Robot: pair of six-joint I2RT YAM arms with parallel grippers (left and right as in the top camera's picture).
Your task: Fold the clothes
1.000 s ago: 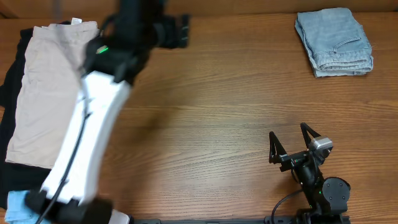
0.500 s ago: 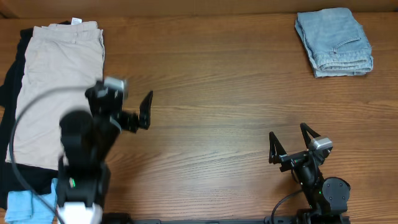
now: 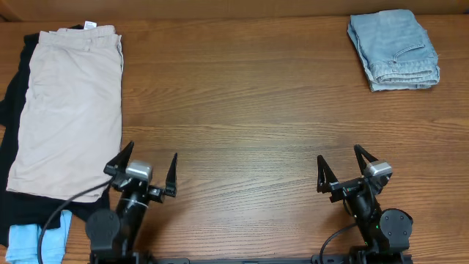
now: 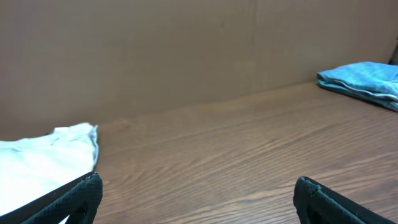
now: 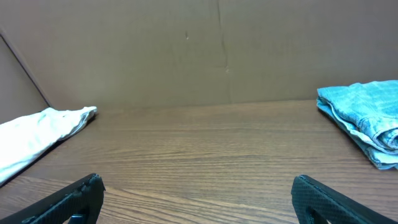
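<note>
Pale blue denim shorts (image 3: 394,49) lie folded at the table's far right corner, also seen in the left wrist view (image 4: 367,78) and the right wrist view (image 5: 364,127). Beige shorts (image 3: 69,106) lie spread flat at the left on top of a black garment (image 3: 13,110). A small light-blue piece (image 3: 26,242) lies at the near left corner. My left gripper (image 3: 152,152) is raised at the near edge, open and empty (image 4: 198,183). My right gripper (image 3: 339,154) is likewise open and empty (image 5: 196,180) at the near right.
The wooden table (image 3: 242,110) stretches bare between the two piles. A brown cardboard wall (image 5: 217,50) stands along the far edge. The beige shorts' edge (image 4: 43,155) lies just left of my left gripper's left finger.
The left arm has drawn back from over the beige shorts at the far left to the near edge, its gripper open throughout. The right arm has not moved.
</note>
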